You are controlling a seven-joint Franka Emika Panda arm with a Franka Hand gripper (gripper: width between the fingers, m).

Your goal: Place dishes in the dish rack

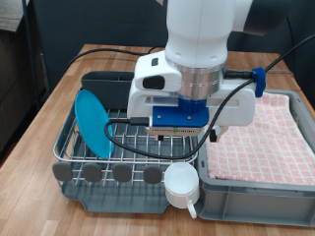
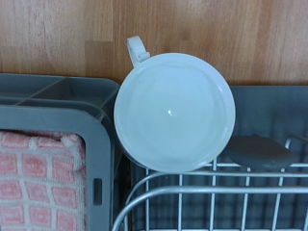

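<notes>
The light-blue plate [image 1: 93, 122] stands on edge in the silver wire dish rack [image 1: 118, 149] at the exterior view's left. The white mug [image 1: 181, 184] sits upright at the rack's bottom-right corner, beside the crate. In the wrist view the mug [image 2: 174, 113] shows from above, empty, with its handle [image 2: 138, 48] pointing at the wooden table. My gripper [image 1: 185, 136] hangs over the rack's right part, above and behind the mug, and nothing shows between its fingers. The fingers do not show in the wrist view. The wooden spoon is out of view.
A grey plastic crate [image 1: 258, 184] lined with a pink checked towel [image 1: 264, 138] stands to the right of the rack; it also shows in the wrist view [image 2: 53, 115]. Round grey tabs [image 1: 108, 174] line the rack's bottom edge. The wooden table [image 1: 59, 93] lies around both.
</notes>
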